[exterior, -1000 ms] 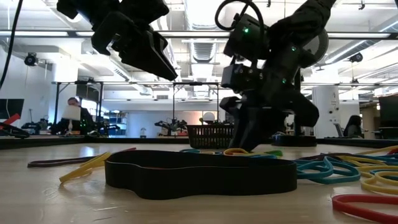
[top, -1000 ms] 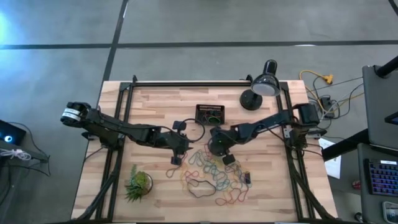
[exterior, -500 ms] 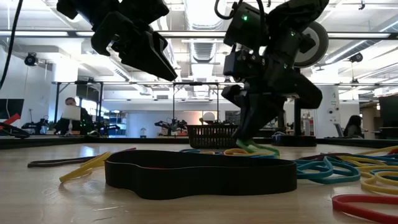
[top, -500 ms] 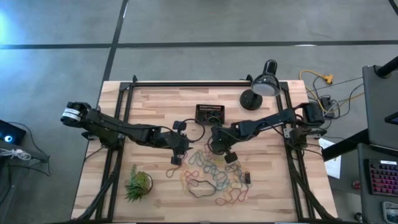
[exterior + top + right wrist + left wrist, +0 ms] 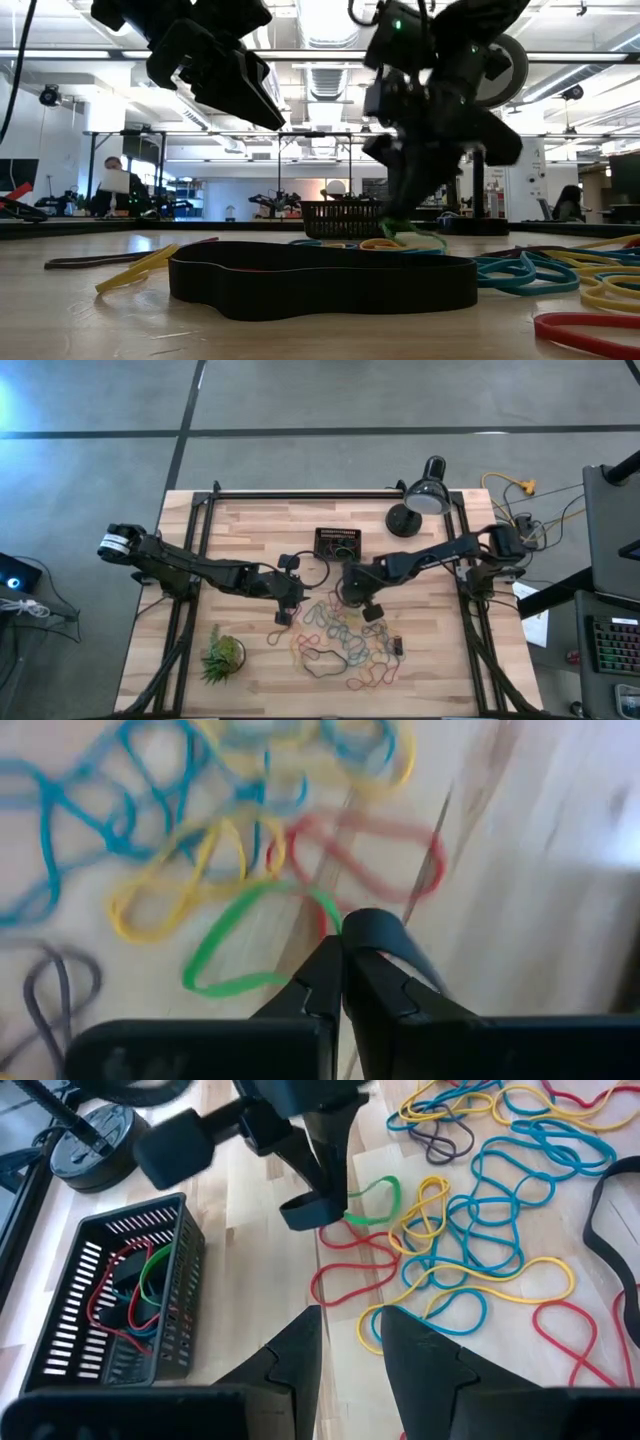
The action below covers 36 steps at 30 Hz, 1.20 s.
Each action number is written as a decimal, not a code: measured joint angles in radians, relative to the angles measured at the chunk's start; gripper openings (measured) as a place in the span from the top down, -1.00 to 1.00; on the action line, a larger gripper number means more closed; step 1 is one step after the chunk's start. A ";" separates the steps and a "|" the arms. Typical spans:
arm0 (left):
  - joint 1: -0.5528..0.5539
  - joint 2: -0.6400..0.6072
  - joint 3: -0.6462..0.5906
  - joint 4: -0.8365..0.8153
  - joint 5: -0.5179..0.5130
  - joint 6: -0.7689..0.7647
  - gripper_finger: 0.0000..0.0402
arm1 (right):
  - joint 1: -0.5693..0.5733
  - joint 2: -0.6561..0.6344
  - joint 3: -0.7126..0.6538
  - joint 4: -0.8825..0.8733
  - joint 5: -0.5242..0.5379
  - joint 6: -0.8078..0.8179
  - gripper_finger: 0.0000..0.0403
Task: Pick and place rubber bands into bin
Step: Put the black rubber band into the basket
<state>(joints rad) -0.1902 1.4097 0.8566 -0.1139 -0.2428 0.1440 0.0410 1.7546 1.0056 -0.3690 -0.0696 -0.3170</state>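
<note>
Since the earlier frames the right gripper (image 5: 400, 222) has risen off the tabletop, and the green rubber band (image 5: 240, 945) now hangs from it just above the wood rather than lying in the pile. The fingers are pinched together on one end of this band; the rest droops as a slack, elongated loop. The gripper sits at table centre, between the bin (image 5: 338, 543) and the spread of loose bands.

The left gripper (image 5: 283, 607) has not moved; it hovers over the left edge of the pile, fingers (image 5: 418, 1365) set narrowly apart and holding nothing.

The remaining rubber bands (image 5: 345, 645) lie scattered flat over the front centre of the wooden table (image 5: 250, 530): thin loops in blue, yellow and red, overlapping and tangled, with a wide black band (image 5: 320, 280) nearest the front edge.

The bin, a small black slotted tray, stands behind the pile and already contains red and green bands (image 5: 135, 1280).

A black desk lamp (image 5: 418, 505) stands at the rear right, a spiky green plant (image 5: 222, 656) at the front left.
</note>
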 joint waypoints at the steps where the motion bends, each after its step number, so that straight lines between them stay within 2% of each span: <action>1: 0.000 0.000 0.000 0.000 0.000 0.000 0.55 | 0.000 0.010 -0.001 -0.017 0.020 0.007 0.96; 7: 0.000 0.000 0.000 0.000 0.000 0.000 0.55 | -0.009 0.059 -0.001 -0.061 0.118 0.060 0.96; 14: 0.000 0.000 0.000 0.001 0.000 -0.001 0.55 | -0.015 0.056 0.000 -0.064 0.113 0.067 0.94; 28: 0.000 0.000 0.000 0.001 0.000 0.000 0.55 | -0.034 0.056 -0.001 -0.062 0.092 0.056 0.58; 36: 0.000 0.000 0.000 0.001 0.000 0.000 0.55 | -0.034 0.055 -0.002 -0.062 0.085 0.052 0.60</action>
<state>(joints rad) -0.1902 1.4097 0.8562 -0.1131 -0.2428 0.1436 0.0074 1.8099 1.0039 -0.4313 0.0159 -0.2653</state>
